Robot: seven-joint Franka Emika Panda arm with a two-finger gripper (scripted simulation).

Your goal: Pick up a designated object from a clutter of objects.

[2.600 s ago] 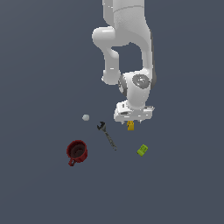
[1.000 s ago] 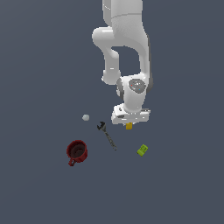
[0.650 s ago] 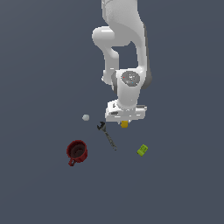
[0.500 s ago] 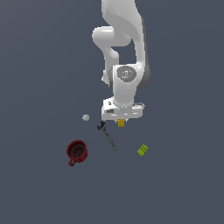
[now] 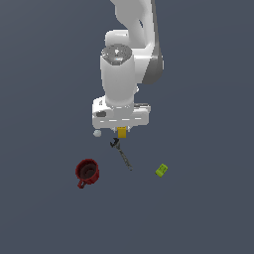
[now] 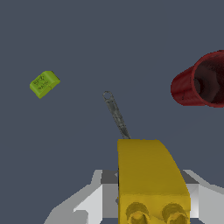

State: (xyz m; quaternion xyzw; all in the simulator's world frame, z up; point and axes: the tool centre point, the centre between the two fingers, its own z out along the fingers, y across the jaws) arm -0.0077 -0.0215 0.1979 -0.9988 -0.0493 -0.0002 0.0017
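Holding the yellow brick (image 6: 151,179) between its fingers, the gripper (image 5: 121,130) is hanging above the worktop (image 5: 208,208), with the brick filling the foreground of the wrist view and peeking out just under the white hand in the exterior view. The main risk from here looks like a slip: the brick is small and smooth, only its flanks seem pinched, and any jolt or loosening of the grip could be dropping it back among the other things. The brick is showing a plain yellow-orange face with two round studs at its near end and a slightly curved edge. Beyond it, the grey wrench (image 6: 116,113) is lying flat, directly under the gripper. Farther out, the dark red mug (image 6: 202,81) is sitting to one side and the lime-green block (image 6: 43,83) to the other, both well apart. A tiny whitish ball (image 5: 97,133) is resting near the wrench's head.
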